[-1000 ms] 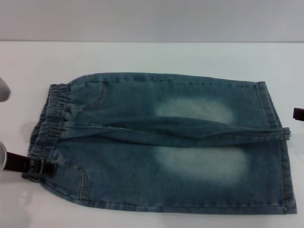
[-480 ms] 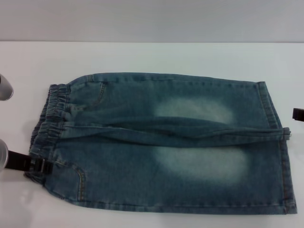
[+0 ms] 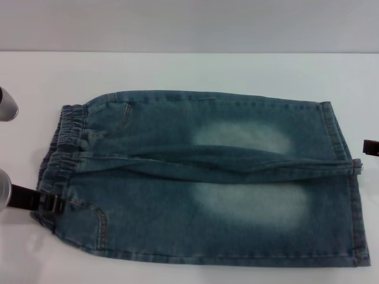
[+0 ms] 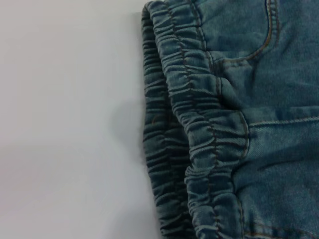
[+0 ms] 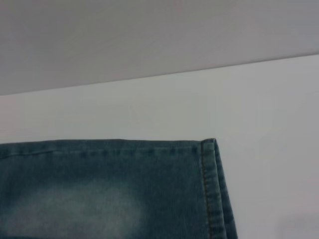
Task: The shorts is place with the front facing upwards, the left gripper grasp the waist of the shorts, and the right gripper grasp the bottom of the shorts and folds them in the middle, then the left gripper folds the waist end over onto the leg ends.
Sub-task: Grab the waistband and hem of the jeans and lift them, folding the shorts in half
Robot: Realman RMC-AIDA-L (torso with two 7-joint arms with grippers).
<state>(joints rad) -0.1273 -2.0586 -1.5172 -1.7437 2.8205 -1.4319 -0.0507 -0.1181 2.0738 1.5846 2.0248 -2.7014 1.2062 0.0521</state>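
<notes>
Touching waist of the shorts (image 3: 59,160): left end effector (image 3: 50,205), near corner.

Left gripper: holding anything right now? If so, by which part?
The left gripper sits at the near corner of the shorts' waist, but an actual grip cannot be told. Right gripper sits off the hem.

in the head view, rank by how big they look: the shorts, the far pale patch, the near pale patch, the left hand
1. the shorts, by far the largest.
2. the near pale patch.
3. the far pale patch, a little smaller, though it lies farther from the camera, so unsure.
4. the left hand, only partly in view at the waistband.
</notes>
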